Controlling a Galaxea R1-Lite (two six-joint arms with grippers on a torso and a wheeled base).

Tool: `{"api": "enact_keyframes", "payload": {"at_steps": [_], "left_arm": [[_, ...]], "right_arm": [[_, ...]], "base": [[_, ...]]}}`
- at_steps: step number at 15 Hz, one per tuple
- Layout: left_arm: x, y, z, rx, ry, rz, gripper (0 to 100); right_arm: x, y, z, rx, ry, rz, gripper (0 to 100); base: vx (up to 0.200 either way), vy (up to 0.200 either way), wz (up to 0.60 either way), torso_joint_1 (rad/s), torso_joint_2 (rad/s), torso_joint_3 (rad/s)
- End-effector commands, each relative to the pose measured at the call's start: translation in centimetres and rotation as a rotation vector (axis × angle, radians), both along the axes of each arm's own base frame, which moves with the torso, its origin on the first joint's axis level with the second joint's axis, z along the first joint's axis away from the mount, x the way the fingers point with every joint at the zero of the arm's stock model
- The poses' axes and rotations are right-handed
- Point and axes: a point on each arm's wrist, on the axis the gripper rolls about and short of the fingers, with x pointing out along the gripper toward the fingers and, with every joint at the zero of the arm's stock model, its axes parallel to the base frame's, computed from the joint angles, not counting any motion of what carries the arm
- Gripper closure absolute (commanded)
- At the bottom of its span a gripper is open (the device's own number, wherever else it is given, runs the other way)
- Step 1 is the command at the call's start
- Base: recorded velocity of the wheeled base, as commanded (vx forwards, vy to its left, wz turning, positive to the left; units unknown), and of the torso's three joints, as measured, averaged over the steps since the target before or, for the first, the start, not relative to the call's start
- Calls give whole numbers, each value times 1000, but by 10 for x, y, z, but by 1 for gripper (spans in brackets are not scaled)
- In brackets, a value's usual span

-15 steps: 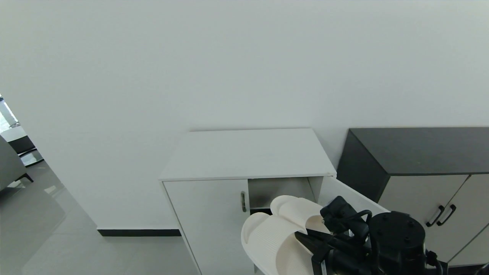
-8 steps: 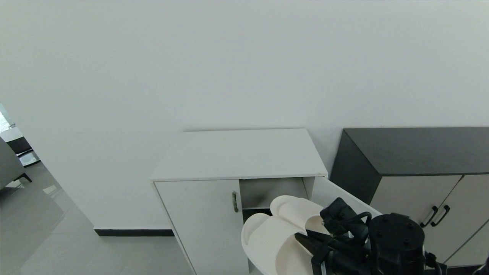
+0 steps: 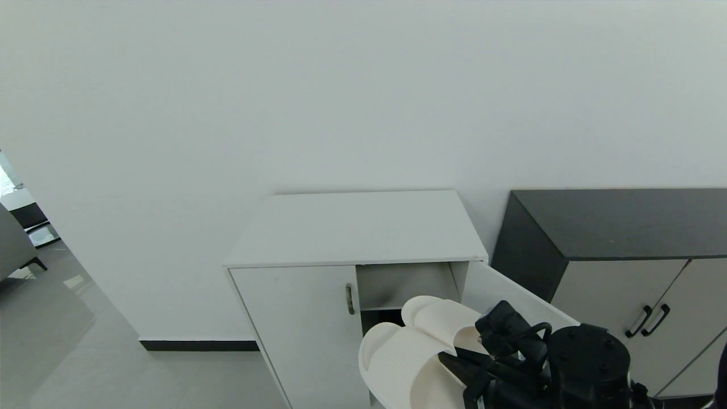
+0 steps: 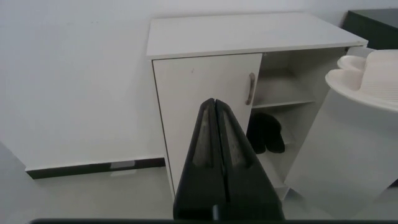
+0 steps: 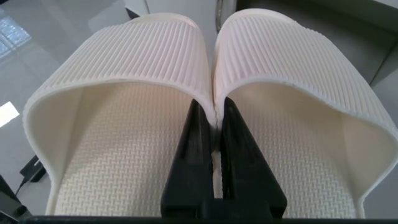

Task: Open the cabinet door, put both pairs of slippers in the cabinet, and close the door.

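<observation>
The cabinet stands against the wall with its right door swung open and its left door closed, a small handle at that door's inner edge. Inside the open half, a shelf divides the space, and a pair of dark slippers sits in the compartment below it, toes pointing inward. The white slippers are outside the cabinet, in the air in front of the open half and near the open door. They sit side by side with their ribbed straps up and their toes toward the opening. The right gripper is clamped narrowly on the two touching inner edges of the pair. The left gripper hangs in front of the closed left door, well apart from it, its fingers pressed together with nothing between them. The floor is glossy grey tile, and a dark skirting runs along the foot of the wall. A dark cabinet with pale doors and black handles stands just beside the white one on its right. The edge of a chair shows at the far left.
</observation>
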Motion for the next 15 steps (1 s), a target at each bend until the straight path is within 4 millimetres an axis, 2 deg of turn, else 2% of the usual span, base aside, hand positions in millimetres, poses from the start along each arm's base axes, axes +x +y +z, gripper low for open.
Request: {"api": "enact_keyframes", "payload": {"at_steps": [1, 10, 15], "left_arm": [[0, 0, 0, 0, -1, -1, 100], [0, 0, 0, 0, -1, -1, 100], [0, 0, 0, 0, 1, -1, 100]], "right_arm": [[0, 1, -2, -3, 2, 2, 100], [0, 1, -5, -7, -11, 8, 100], [0, 1, -6, -1, -18, 8, 100]], "base": [[0, 0, 0, -154, 325, 178], [0, 0, 0, -173, 370, 197], [0, 0, 0, -243, 540, 287]]}}
